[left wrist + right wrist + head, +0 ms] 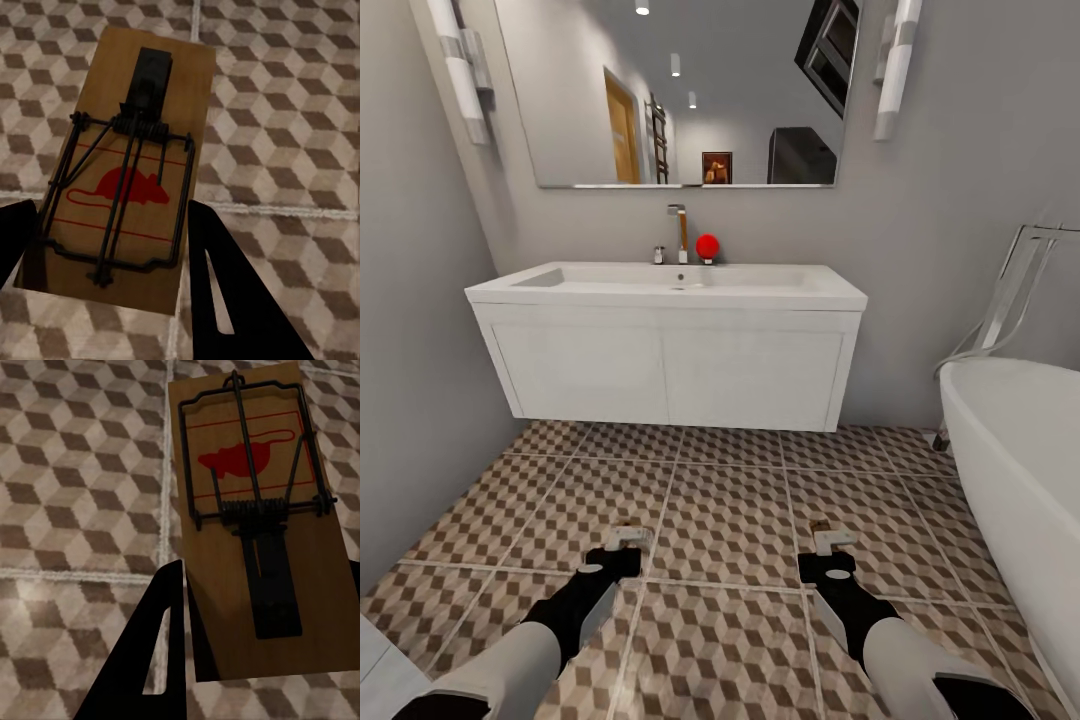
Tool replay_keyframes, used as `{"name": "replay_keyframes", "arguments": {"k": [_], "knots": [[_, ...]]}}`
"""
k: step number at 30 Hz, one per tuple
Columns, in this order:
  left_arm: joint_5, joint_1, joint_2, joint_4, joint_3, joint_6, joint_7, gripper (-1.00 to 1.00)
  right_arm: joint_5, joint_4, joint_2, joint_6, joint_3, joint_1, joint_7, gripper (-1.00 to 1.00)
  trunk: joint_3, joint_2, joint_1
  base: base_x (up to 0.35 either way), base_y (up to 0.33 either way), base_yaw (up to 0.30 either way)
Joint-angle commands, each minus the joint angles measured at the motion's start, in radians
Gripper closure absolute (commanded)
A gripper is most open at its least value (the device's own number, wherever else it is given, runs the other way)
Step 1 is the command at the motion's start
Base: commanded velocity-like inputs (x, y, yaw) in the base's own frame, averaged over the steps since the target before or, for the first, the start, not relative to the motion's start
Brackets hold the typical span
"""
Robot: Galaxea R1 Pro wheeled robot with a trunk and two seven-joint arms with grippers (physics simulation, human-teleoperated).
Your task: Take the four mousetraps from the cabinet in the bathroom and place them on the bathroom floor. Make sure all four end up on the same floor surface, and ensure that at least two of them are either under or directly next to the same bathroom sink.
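The white bathroom sink (pixel 670 285) on its wall-hung vanity stands straight ahead, with cube-patterned bathroom floor (pixel 730 520) beneath and in front of it. My left gripper (pixel 628 545) is shut on a tan mousetrap (pixel 127 172) with a red mouse mark, held above the tiles between black fingers (pixel 221 292). My right gripper (pixel 830 545) is shut on a second mousetrap (pixel 255 510), also above the floor, with one finger (pixel 161 645) beside its edge. Both grippers (pixel 112 255) (pixel 262 622) hover about a tile short of the vanity. The cabinet is out of view.
A curved white bathtub (pixel 1015 460) with a chrome floor tap fills the right side. A grey wall (pixel 410 380) closes the left. A chrome tap (pixel 679 232) and a red ball (pixel 707 246) sit on the sink, under a wide mirror (pixel 680 90).
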Motion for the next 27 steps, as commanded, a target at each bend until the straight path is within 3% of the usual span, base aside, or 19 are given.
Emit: {"name": "replay_keyframes", "arguments": {"k": [1,7,27], "knots": [[0.005,0.000,0.006,-0.006,-0.008,0.007,0.005,1.00,0.009,0.000,0.001,0.000,-0.009,0.000,0.000,1.00,-0.001,0.000,0.000,0.000,0.000,0.000],[0.014,-0.024,0.038,-0.028,-0.007,0.016,0.002,1.00,0.008,0.000,0.001,-0.001,-0.009,0.000,0.000,1.00,-0.001,0.000,0.000,0.000,0.000,0.000],[0.010,-0.047,0.020,-0.032,-0.004,0.030,0.018,1.00,0.009,0.000,0.000,0.007,-0.009,0.000,-0.002,1.00,-0.001,0.000,0.000,0.000,0.000,0.000]]}}
